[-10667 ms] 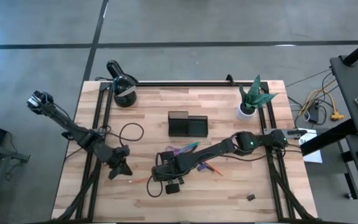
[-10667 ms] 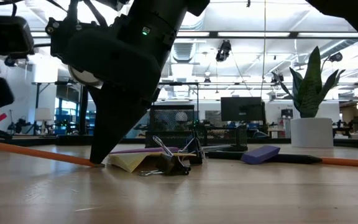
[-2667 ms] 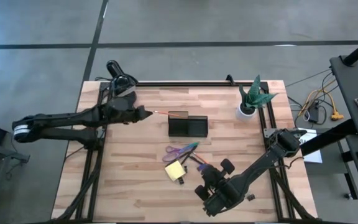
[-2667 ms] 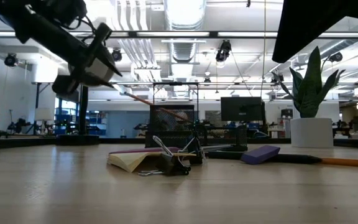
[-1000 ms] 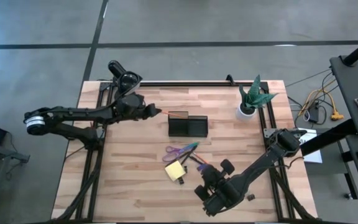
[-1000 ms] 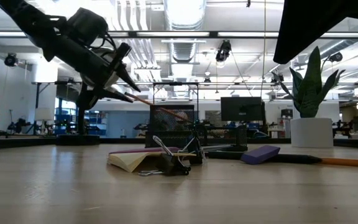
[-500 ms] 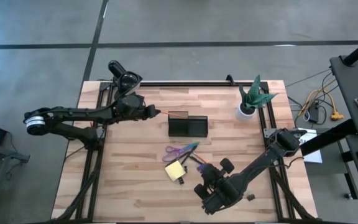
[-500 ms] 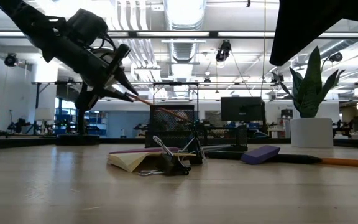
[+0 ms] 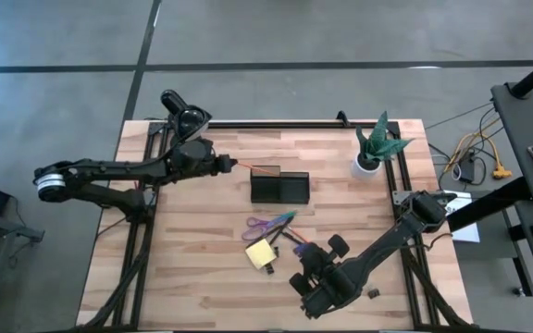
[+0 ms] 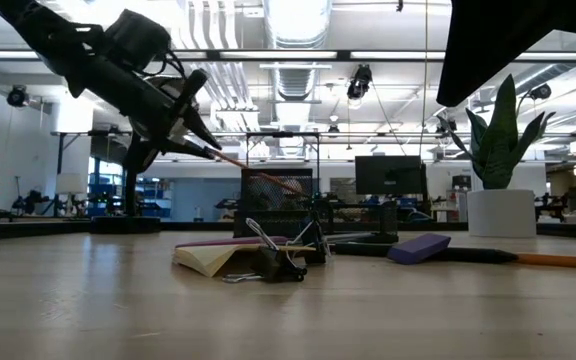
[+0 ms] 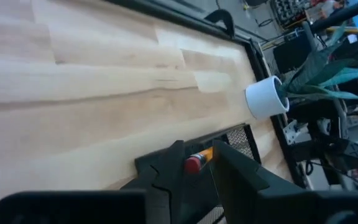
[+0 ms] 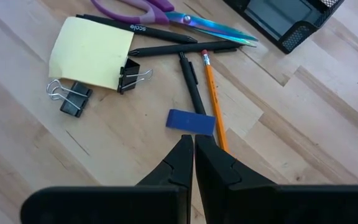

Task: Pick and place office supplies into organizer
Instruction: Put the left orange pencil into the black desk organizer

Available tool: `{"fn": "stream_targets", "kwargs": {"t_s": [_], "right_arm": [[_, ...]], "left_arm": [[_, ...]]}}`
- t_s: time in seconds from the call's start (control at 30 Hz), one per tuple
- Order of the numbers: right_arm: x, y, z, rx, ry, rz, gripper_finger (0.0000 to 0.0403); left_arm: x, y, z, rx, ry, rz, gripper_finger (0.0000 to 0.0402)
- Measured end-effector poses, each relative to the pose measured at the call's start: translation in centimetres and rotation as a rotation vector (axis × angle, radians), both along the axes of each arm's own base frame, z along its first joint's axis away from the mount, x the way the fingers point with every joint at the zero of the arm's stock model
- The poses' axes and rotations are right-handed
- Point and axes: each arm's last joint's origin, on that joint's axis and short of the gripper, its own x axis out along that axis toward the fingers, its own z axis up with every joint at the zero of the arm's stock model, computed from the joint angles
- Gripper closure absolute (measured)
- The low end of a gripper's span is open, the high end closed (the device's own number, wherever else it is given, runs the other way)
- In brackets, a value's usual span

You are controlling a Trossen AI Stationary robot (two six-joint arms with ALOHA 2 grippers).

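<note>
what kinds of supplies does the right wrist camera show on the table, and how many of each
purple scissors: 1
yellow sticky pad: 1
black binder clips: 2
black pens: 3
orange pencil: 1
blue block: 1
total: 9

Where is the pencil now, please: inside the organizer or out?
Partly in: the left hand holds the pencil slanted, tip at the organizer.

Between my dark left fingers (image 11: 166, 171) sits an orange pencil (image 11: 201, 157) with a red eraser. Near the black mesh organizer (image 9: 279, 186) lie purple-handled scissors (image 12: 166, 12) (iridescent blades), a yellow sticky-note pad (image 12: 92, 51), a blue eraser (image 12: 191, 121) and black binder clips (image 12: 73, 99) on pale wood table (image 9: 202, 277).
</note>
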Motion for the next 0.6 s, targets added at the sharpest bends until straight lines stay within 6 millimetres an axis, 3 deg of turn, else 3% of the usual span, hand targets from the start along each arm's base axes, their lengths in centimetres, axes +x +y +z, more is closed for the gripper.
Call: {"fn": "stream_targets", "kwargs": {"t_s": [0.3, 0.6], "right_arm": [[-0.1, 0.0, 0.0, -0.005, 0.008, 0.002, 0.0394], [-0.1, -0.1, 0.0, -0.011, 0.016, 0.002, 0.0394]], "left_arm": [[0.1, 0.0, 1.1, 0.065, -0.048, -0.056, 0.0392], [0.1, -0.2, 2.1, 0.138, -0.041, -0.125, 0.0394]]}}
